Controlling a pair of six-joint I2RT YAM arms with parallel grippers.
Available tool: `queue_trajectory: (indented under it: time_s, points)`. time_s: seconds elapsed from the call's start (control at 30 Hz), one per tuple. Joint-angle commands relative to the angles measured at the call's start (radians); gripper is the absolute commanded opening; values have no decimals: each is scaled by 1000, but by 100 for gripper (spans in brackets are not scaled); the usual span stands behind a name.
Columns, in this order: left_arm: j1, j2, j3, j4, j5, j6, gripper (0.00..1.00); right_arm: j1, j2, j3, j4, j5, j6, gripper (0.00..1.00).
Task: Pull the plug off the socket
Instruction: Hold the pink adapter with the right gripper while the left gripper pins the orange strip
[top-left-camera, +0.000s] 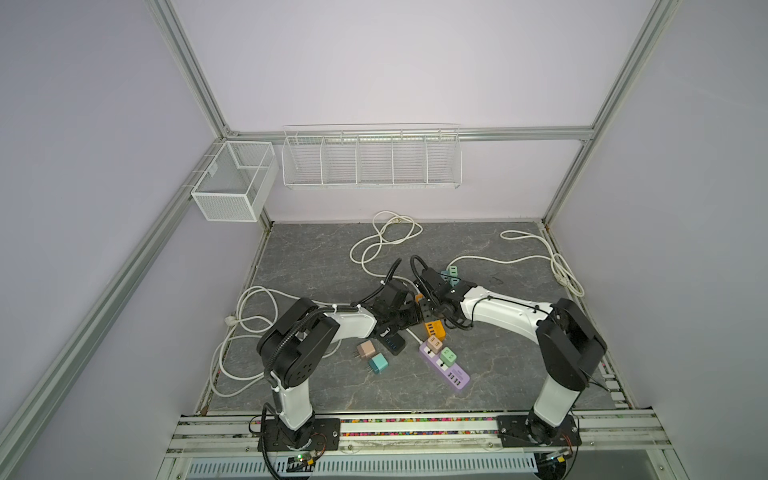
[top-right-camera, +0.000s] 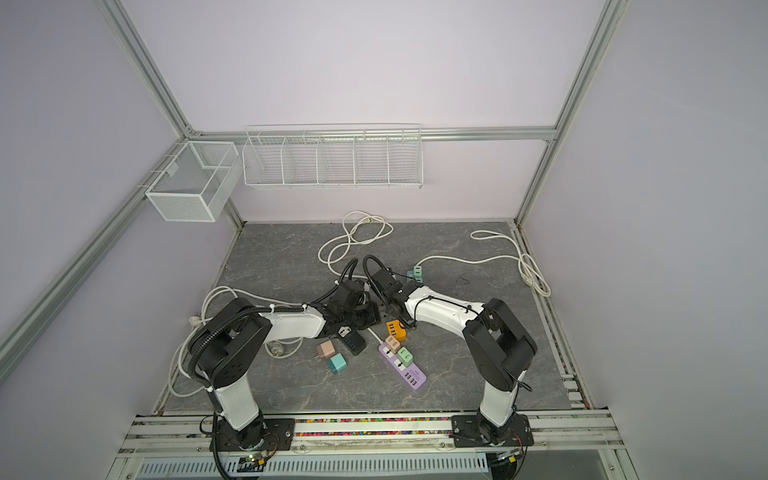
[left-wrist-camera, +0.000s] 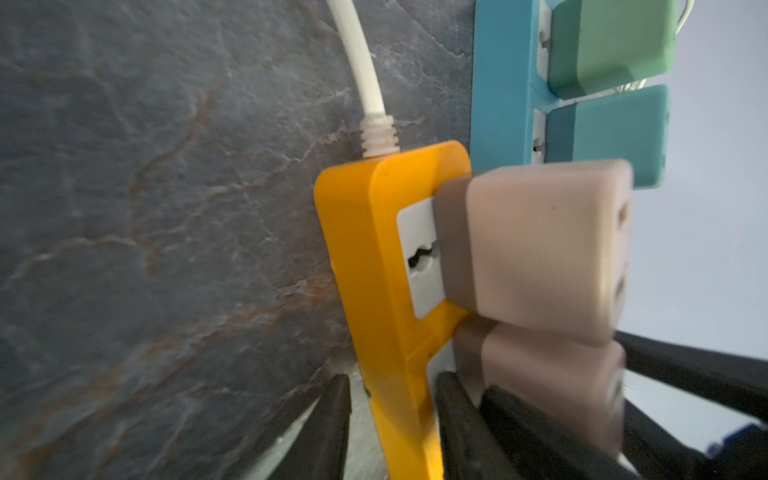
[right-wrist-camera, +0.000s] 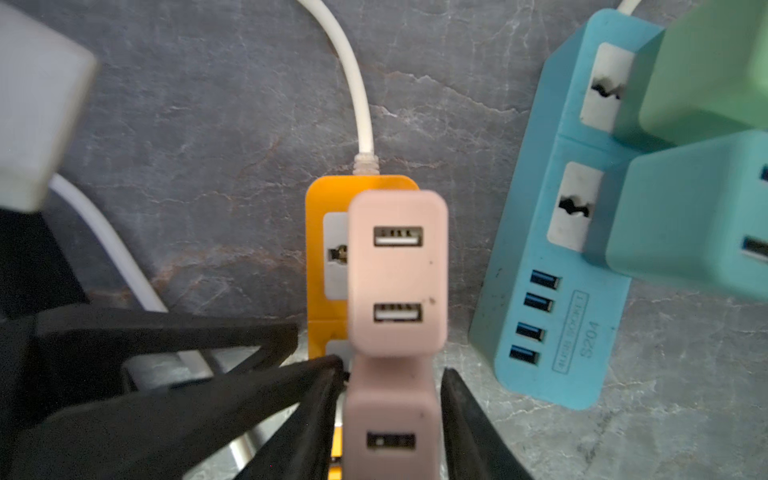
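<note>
Grey stone-look surface (top-left-camera: 316, 266), largest item. Just below mid-frame in both top views lies the orange power strip (top-left-camera: 434, 331), flat. Its long axis runs up-frame and slightly left, with the white cord (right-wrist-camera: 357, 104) at the upper end. Those views hide most of it.

Two pink USB charger plugs sit in its socket face, in line along the strip. Target, by my reading: the near pink plug (right-wrist-camera: 390, 419), the one farther from the cord. Far pink plug (right-wrist-camera: 397, 274) is untouched.

Right gripper (right-wrist-camera: 392, 370): fingers (right-wrist-camera: 463, 419) apart, one on each side of the near pink plug, closing line across its short width. A thin gap shows at one finger, so I read this as flanking, not yet pinching.

Left gripper (left-wrist-camera: 392, 376): fingers (left-wrist-camera: 328, 428) set close about the strip's body beside that plug. A sliver of surface shows at one finger; cannot tell whether the clamp is firm.

Key relation: the plug stands straight up off the socket face, between the right fingers. Pull axis judged perpendicular to the strip, away from the surface. The left gripper would need to pin the strip down.
</note>
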Motion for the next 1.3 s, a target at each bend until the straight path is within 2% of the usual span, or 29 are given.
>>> queue_trajectory:
  time_s: [0.0,0.4,0.87,1.13,1.27]
  points:
    - [-5,24,21,-17,2,14,36,-5,-32,-10,-23,-21,16,45]
    - [-10,23,-14,-15,-20,8,36,-5,-1,-47,-8,-47,38,44]
    - [-21,27,-46,-9,-40,-6,35,-9,-5,-34,-19,-36,-4,33]
    - [-27,32,-70,13,-48,-22,35,7,2,-35,7,-83,22,30]
    - [-32,18,-73,-10,-81,-16,34,12,15,-18,-19,-50,15,29]
